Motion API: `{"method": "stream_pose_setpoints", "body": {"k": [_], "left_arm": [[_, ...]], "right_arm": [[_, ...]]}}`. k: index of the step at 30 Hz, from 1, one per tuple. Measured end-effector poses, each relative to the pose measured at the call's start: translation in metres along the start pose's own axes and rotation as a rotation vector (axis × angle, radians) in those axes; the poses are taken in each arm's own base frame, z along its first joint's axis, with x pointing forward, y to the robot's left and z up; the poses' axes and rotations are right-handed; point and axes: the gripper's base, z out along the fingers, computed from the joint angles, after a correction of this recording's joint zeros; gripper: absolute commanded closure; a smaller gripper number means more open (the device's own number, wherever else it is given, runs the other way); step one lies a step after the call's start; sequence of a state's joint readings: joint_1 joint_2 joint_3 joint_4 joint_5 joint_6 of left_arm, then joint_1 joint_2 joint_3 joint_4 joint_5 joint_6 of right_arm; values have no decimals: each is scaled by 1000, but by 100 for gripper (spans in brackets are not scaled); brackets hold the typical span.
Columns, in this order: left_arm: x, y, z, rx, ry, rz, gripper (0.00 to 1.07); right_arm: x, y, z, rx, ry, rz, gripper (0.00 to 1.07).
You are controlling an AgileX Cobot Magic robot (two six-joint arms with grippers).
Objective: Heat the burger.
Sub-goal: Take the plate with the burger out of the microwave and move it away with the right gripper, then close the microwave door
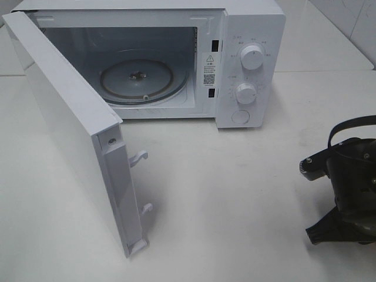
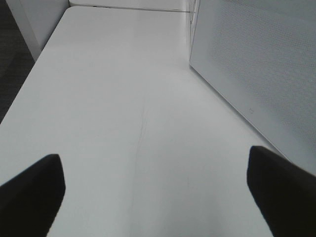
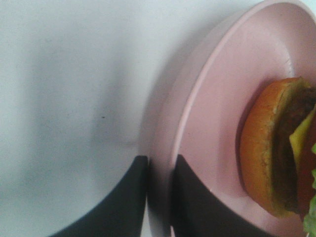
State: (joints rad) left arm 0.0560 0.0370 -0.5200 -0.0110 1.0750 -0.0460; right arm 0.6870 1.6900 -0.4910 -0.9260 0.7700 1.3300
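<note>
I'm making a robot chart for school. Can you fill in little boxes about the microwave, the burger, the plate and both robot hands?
microwave: white, on the table, door swung wide open
inside: glass turntable, nothing on it
burger: on the pink plate, not in the microwave yet
right gripper: fingers on either side of the plate's rim, nearly closed on it
left gripper: open, holding nothing, over bare table beside the door

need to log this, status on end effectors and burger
Right end effector pinching round pink plate's rim; left open, empty. Golden-bun burger on plate. White microwave door open, nothing blocking.
</note>
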Motion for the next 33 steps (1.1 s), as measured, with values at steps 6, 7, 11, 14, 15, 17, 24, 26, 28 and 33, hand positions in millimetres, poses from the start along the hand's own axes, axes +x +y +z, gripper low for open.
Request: {"method": "stream_pose_setpoints", "body": {"k": [6, 7, 11, 14, 15, 17, 24, 26, 28, 33], "left_arm": [[0, 0, 0, 0, 0, 0, 15], [0, 0, 0, 0, 0, 0, 15], [0, 0, 0, 0, 0, 0, 15], [0, 0, 0, 0, 0, 0, 15], [0, 0, 0, 0, 0, 0, 15], [0, 0, 0, 0, 0, 0, 15], [0, 0, 0, 0, 0, 0, 15], [0, 0, 0, 0, 0, 0, 15], [0, 0, 0, 0, 0, 0, 15], [0, 0, 0, 0, 0, 0, 15]], "right_arm": [[0, -2, -2, 6, 0, -28, 58], [0, -2, -2, 6, 0, -28, 58], [0, -11, -13, -31, -22, -53, 54], [0, -19, -24, -72, -52, -51, 54], [0, -19, -24, -72, -52, -51, 54], [1, -24, -31, -102, -62, -54, 54], [10, -38, -61, -324, -145, -146, 44], [13, -40, -69, -386, -174, -194, 38], [14, -41, -72, -416, -191, -217, 35], [22, -48, -88, -526, -267, -302, 25]]}}
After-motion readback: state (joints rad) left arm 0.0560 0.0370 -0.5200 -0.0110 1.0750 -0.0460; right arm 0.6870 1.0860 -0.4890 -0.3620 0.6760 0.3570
